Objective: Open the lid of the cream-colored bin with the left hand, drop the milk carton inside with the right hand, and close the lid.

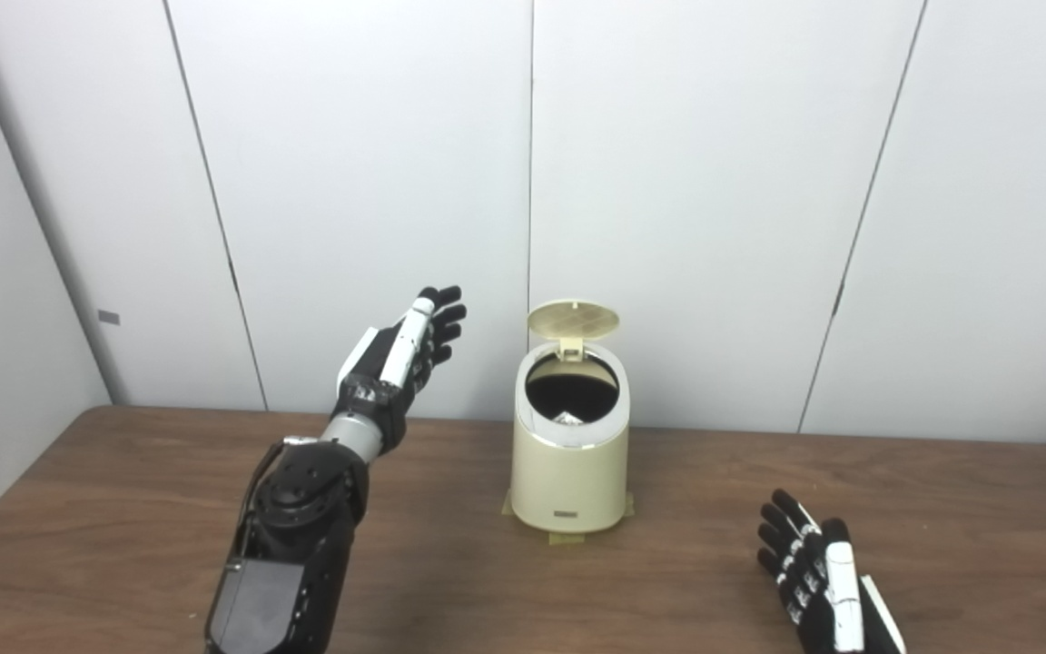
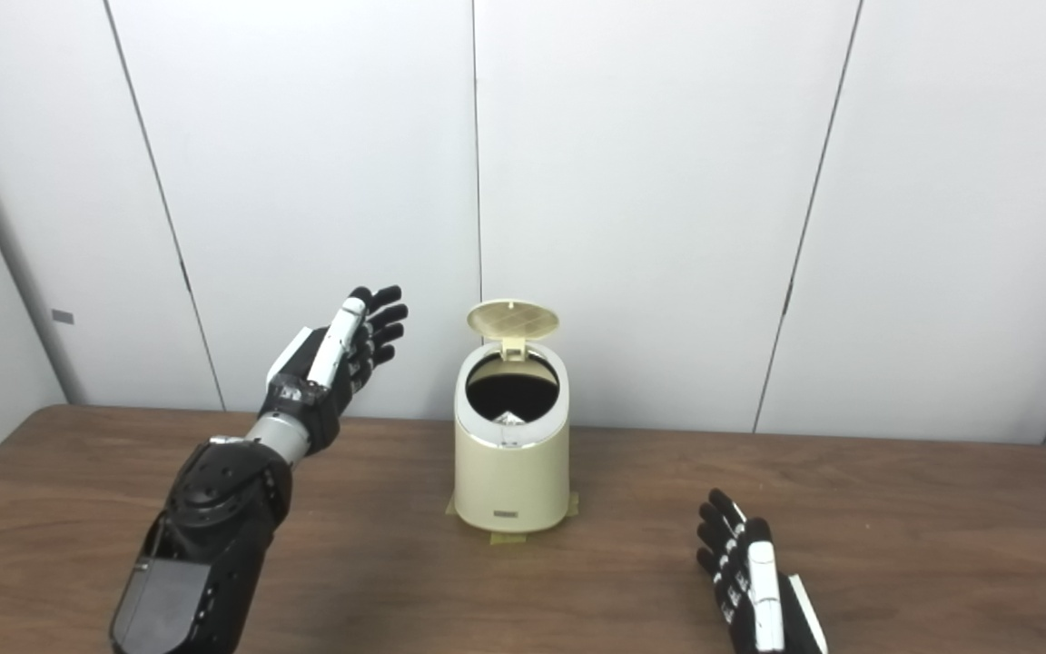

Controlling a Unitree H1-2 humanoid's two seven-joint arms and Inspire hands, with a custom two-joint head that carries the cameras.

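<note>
A cream-colored round plastic bin (image 1: pixel 569 463) stands at the centre of the frame on the brown wooden table (image 1: pixel 941 509), its round lid (image 1: pixel 573 320) tipped upright at the back. A pale corner of the milk carton (image 1: pixel 567 419) shows inside the dark opening. The left hand (image 1: pixel 409 350), empty with fingers spread, hovers left of the bin. The right hand (image 1: pixel 818 577), also empty and spread, sits low at lower right.

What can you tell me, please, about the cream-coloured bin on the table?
The cream-coloured cylindrical plastic bin stands upright on the brown wooden table, over tan tape patches. Its round hinged lid is raised at the back, baring a dark interior with something pale inside. Neither hand touches it.
</note>
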